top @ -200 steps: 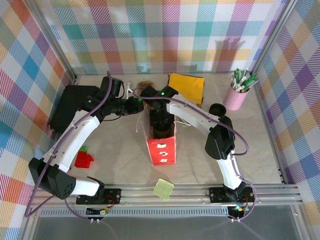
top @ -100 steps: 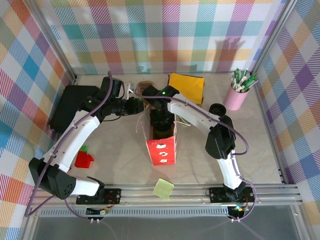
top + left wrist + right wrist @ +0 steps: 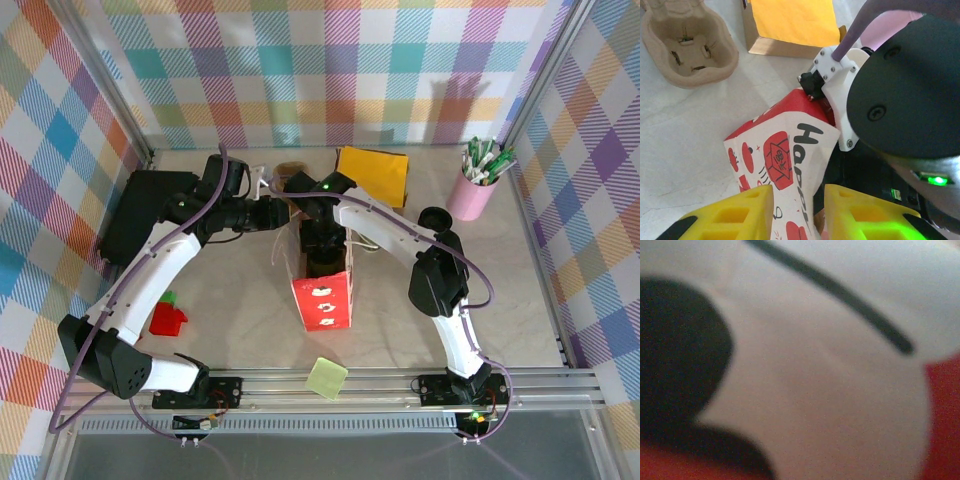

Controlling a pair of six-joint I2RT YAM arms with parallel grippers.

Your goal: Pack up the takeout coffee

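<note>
Clearly, the left pincer (image 3: 799, 202) is part open at the upper edge of the red-and-white printed paper bag (image 3: 785, 150). Its yellow fingers (image 3: 735, 212) stand apart, at about ten o'clock of the bag's mouth in the top view, and hold that mouth wide. The right pincer (image 3: 322, 250) reaches down into the mouth from twelve o'clock. Its fingers are hidden by the bag, so I cannot tell if they are apart or together. Its wrist camera gives a very close, blurred surface of white, black and red, which I judge to be the bag's print.

I cannot place the small paper takeout coffee cup for certain. I judge that it is inside the bag, under the right arm.

The bag stands upright in the middle of the pale table (image 3: 230, 300). A brown moulded pulp cup carrier (image 3: 687, 45) lies beyond it at eleven o'clock, and a pink cup of pens (image 3: 475, 190) stands well apart at two o'clock.

The step in hand seems to be lowering the cup to the bag's bottom. Next, the right pincer should release and rise straight out without catching the paper, while the left one steadies the bag.
</note>
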